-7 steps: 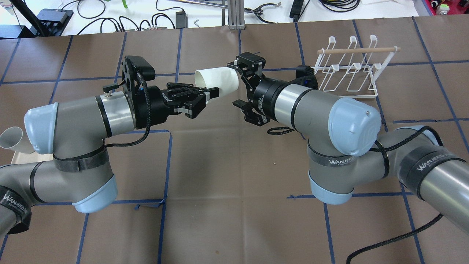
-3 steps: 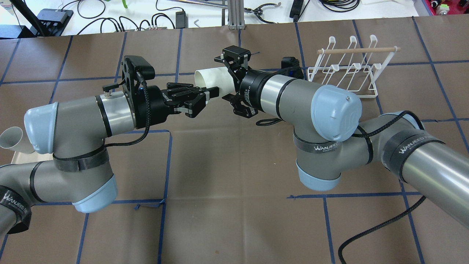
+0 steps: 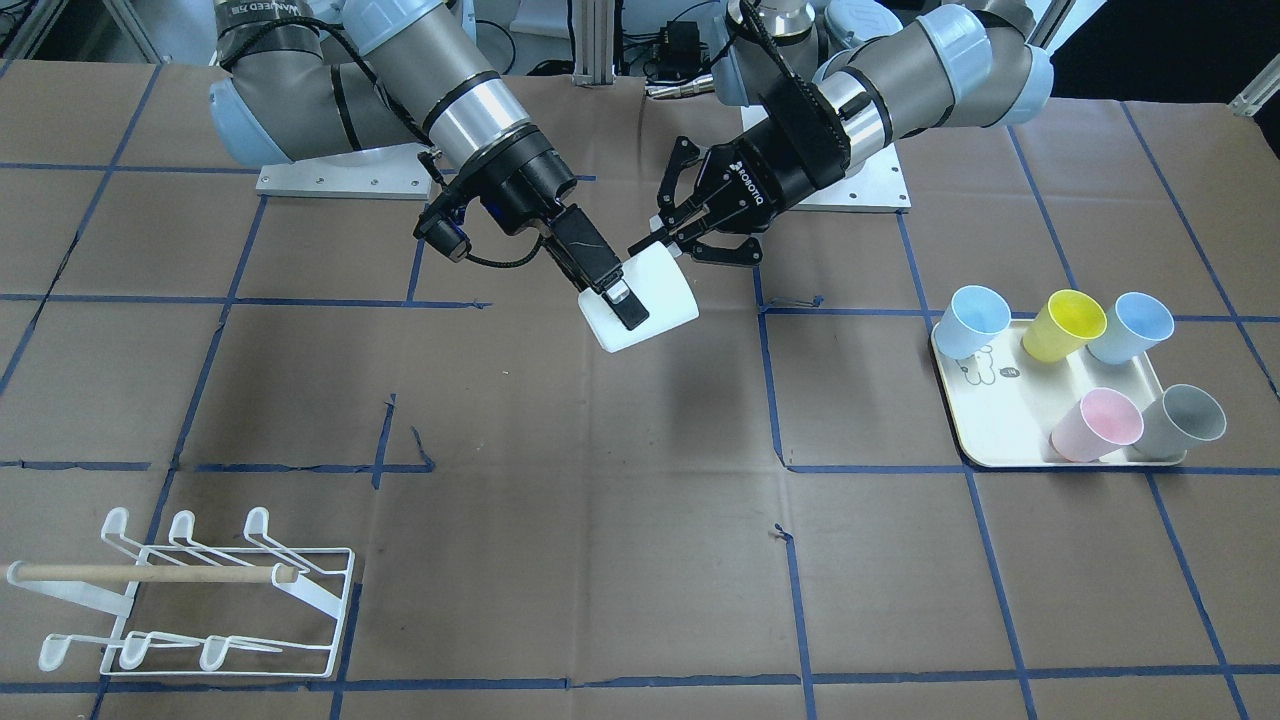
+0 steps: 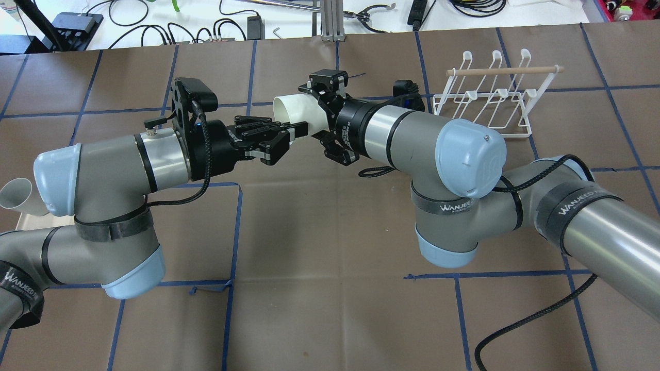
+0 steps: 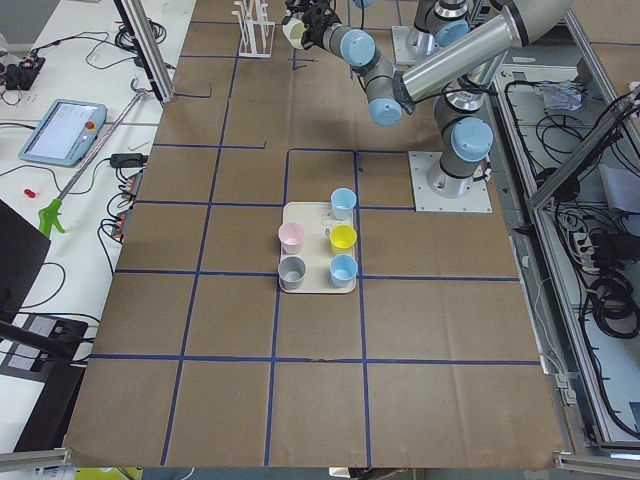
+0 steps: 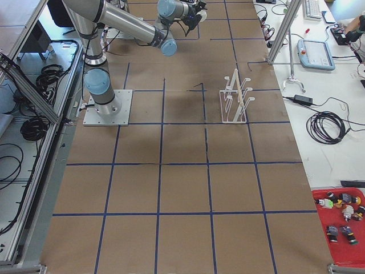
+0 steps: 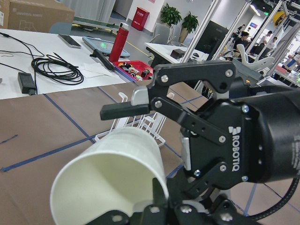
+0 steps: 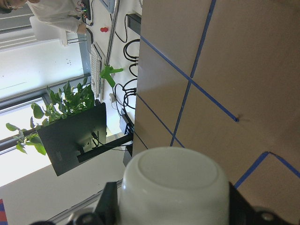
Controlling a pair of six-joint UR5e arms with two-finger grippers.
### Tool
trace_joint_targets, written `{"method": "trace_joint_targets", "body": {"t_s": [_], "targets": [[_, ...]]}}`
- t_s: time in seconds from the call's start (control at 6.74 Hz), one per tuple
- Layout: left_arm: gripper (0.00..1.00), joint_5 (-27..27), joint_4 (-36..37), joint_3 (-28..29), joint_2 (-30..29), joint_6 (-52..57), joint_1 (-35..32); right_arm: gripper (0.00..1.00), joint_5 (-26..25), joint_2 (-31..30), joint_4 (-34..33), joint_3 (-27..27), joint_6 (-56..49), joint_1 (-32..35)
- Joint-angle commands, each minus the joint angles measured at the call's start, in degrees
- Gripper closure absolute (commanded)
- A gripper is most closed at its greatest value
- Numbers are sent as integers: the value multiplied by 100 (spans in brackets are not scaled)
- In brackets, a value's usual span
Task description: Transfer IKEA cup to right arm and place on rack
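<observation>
A white IKEA cup (image 4: 301, 111) lies sideways in the air above the table's middle, its mouth facing away from the rack. My left gripper (image 4: 296, 129) is shut on the cup's rim (image 7: 112, 173). The right arm's gripper (image 4: 317, 113) stands open around the cup's closed end (image 8: 173, 187), one finger (image 7: 126, 110) just over its wall with a small gap. From across the table, the cup (image 3: 650, 300) hangs between both grippers. The white wire rack (image 4: 490, 103) with its wooden dowel stands behind the right arm's wrist, with nothing on its prongs (image 3: 190, 600).
A cream tray (image 3: 1000, 440) on my left side holds several coloured cups, among them a yellow one (image 3: 1065, 325) and a pink one (image 3: 1095, 425). A grey cup (image 4: 18, 196) shows beside my left elbow. Cables and tools lie beyond the table's far edge.
The right arm has moved left, toward the cup, and its open gripper now straddles the cup's closed end. The left arm and the cup have stayed still.
</observation>
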Motion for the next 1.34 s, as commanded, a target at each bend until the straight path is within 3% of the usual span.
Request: {"method": "trace_joint_targets", "body": {"t_s": [0.0, 0.15, 0.45, 0.89, 1.19], "targets": [[98, 9, -1, -1, 0, 0, -1, 60, 28, 0, -2, 4, -32, 1], [71, 9, 8, 25, 0, 0, 8, 62, 19, 0, -11, 4, -32, 1], [1, 53, 16, 69, -18, -87, 26, 66, 19, 0, -2, 4, -32, 1], [1, 97, 8, 69, 17, -220, 340, 69, -25, 35, -28, -57, -76, -43], [0, 105, -79, 51, 305, -596, 1147, 76, -34, 18, -11, -110, -1203, -706]]}}
